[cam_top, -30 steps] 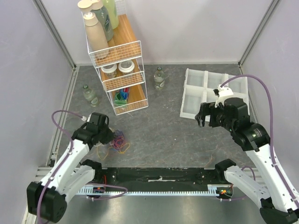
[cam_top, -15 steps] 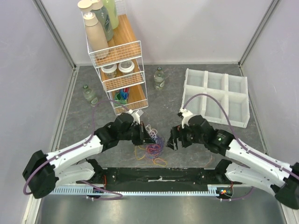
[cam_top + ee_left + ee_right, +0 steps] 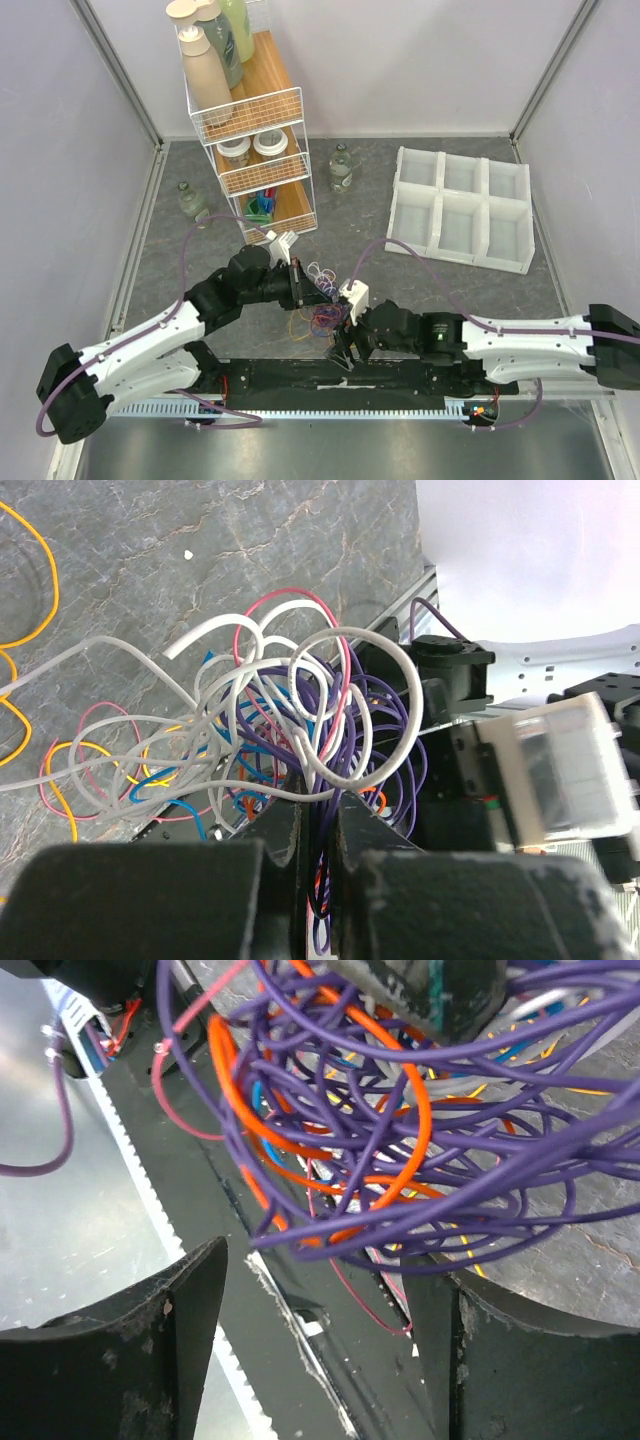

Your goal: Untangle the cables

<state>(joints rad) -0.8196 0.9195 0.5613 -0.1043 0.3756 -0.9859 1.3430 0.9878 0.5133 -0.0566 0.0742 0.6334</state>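
Left gripper (image 3: 308,287) dragged the cables (image 3: 322,312) from my left side to front centre. Right gripper (image 3: 341,348) swung off the tray (image 3: 459,192) and dropped low beside the tangle; purple loops now hang between its spread fingers (image 3: 165,1345).

The left arm (image 3: 150,345) reaches from the near-left corner of the worktop (image 3: 450,285) towards the middle of its near edge, elbow bent and forearm raised; the left gripper (image 3: 318,290) points right, its jaws pressed together on a few strands of the cables (image 3: 325,318). The right arm (image 3: 520,335) lies low and almost straight along the near edge, stretched from the near-right corner to the middle; the right gripper (image 3: 340,350) faces the left one from just beside it, jaws standing wide apart and gripping nothing, with purple loops hanging just above the gap between them.
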